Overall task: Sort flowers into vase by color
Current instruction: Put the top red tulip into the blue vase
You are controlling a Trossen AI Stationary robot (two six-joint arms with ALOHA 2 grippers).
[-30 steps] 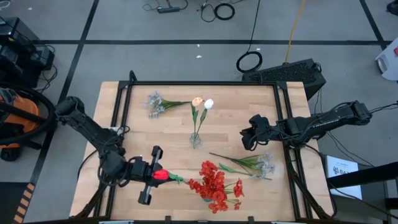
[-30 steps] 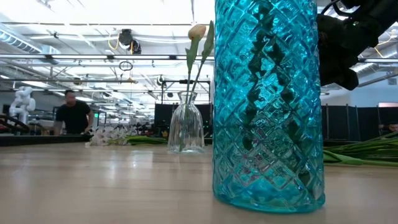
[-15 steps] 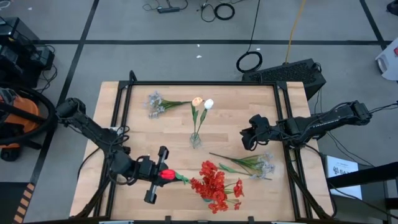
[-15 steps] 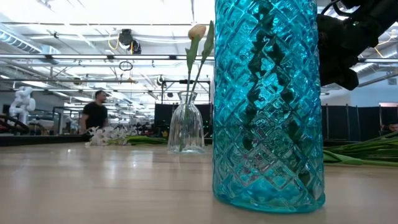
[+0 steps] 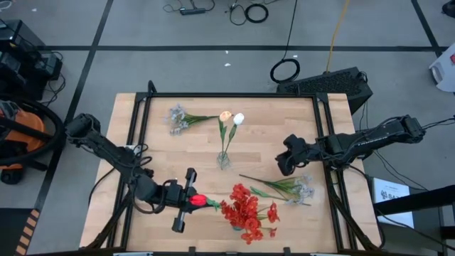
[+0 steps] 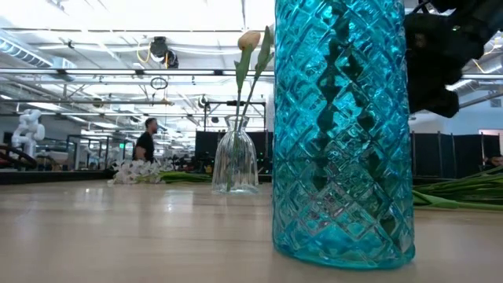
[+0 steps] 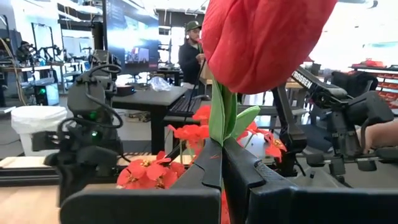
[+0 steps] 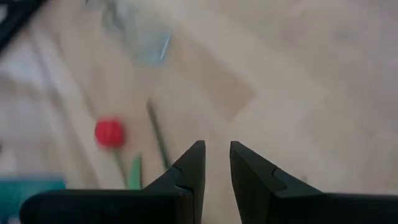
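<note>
Left end effector (image 5: 186,200) clamps red tulip (image 5: 197,201) beside red blooms in blue vase (image 6: 343,134). Right end effector (image 5: 285,162) narrow, empty. Clear vase (image 5: 224,160) holds two tulips; sprays (image 5: 178,116) unsorted on counter (image 5: 263,139).

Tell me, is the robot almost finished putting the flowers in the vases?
Not yet. Done: the white and peach tulips stand in the clear vase, and red blooms fill the blue vase. In hand: the left gripper is shut on a red tulip right beside those blooms. Left: two pale sprays, one at the far side, one near the right gripper, both lying on the table.
</note>
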